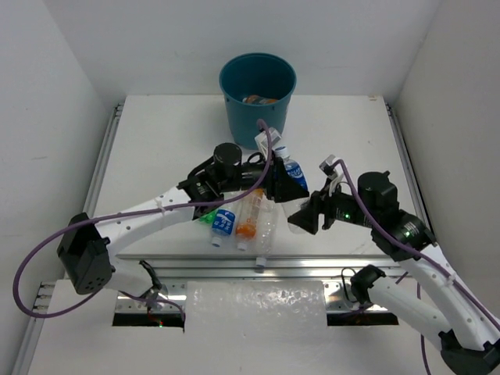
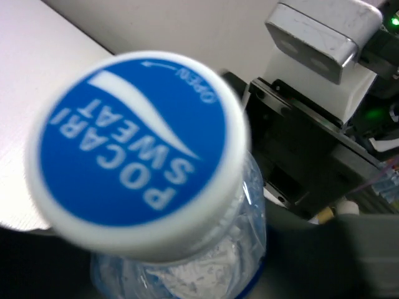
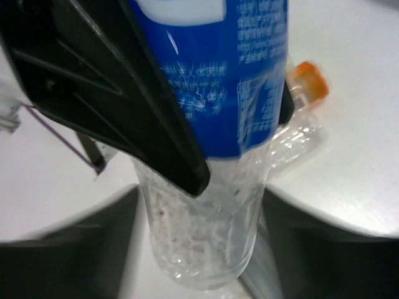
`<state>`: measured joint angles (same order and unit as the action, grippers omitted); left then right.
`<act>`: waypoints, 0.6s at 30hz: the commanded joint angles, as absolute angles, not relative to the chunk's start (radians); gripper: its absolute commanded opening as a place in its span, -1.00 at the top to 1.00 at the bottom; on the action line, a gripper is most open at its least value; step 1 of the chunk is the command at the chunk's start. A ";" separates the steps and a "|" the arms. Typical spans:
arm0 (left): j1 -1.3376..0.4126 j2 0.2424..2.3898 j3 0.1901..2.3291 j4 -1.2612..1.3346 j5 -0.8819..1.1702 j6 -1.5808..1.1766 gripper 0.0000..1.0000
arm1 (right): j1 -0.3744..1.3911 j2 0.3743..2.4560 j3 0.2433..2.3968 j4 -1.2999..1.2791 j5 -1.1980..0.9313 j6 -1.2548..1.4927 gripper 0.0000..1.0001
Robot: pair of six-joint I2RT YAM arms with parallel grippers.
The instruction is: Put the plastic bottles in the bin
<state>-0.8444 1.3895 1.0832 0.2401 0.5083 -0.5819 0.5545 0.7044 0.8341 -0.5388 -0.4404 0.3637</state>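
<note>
Between bin (image 1: 258,117) and loose bottles (image 1: 246,220), left hand (image 1: 289,181) clamps blue-labelled bottle (image 1: 294,169), right hand (image 1: 303,205) opening around its base.

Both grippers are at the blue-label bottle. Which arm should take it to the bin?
Left. The left gripper is shut on the bottle, nearer the bin; the right gripper is opening around its base, farther back.

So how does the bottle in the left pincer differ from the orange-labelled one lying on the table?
The held bottle wears a blue label, the orange-labelled bottle an orange one. The first is clamped in the left pincer; the second lies loose on the table. Both are clear plastic, outside the bin.
</note>
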 commanded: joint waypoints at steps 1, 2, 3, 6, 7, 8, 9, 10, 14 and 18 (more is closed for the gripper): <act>-0.848 1.382 1.187 0.215 0.377 -0.543 1.00 | 0.561 0.663 0.850 -0.518 -0.376 0.383 -0.95; -0.848 1.379 1.212 0.130 0.312 -0.522 1.00 | 0.561 0.646 0.845 -0.525 -0.320 0.394 -0.98; -0.839 1.384 1.279 0.082 0.161 -0.509 1.00 | 0.560 0.632 0.838 -0.535 -0.190 0.408 -0.98; -0.777 1.445 1.478 -0.115 -0.121 -0.474 1.00 | 0.560 0.583 0.842 -0.615 0.012 0.440 -0.98; -0.747 1.469 1.526 -0.139 -0.155 -0.468 1.00 | 0.560 0.574 0.845 -0.652 0.035 0.437 -0.98; -0.721 1.523 1.576 -0.156 -0.190 -0.459 1.00 | 0.561 0.560 0.850 -0.666 0.046 0.433 -0.98; -0.659 1.554 1.671 -0.172 -0.211 -0.454 1.00 | 0.560 0.554 0.856 -0.679 0.048 0.430 -0.98; -0.629 1.589 1.719 -0.181 -0.213 -0.448 0.96 | 0.560 0.546 0.859 -0.702 0.046 0.425 -0.98; -0.543 1.843 2.012 -0.253 -0.297 -0.402 0.82 | 0.561 0.514 0.862 -0.733 0.038 0.422 -0.98; -0.476 2.064 2.335 -0.249 -0.325 -0.361 0.32 | 0.560 0.506 0.857 -0.747 0.003 0.411 -0.98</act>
<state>-0.4946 1.9415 2.1757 -0.2028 -0.2665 -0.4187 0.5587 0.5106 0.8333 -0.7349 -0.0032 0.4156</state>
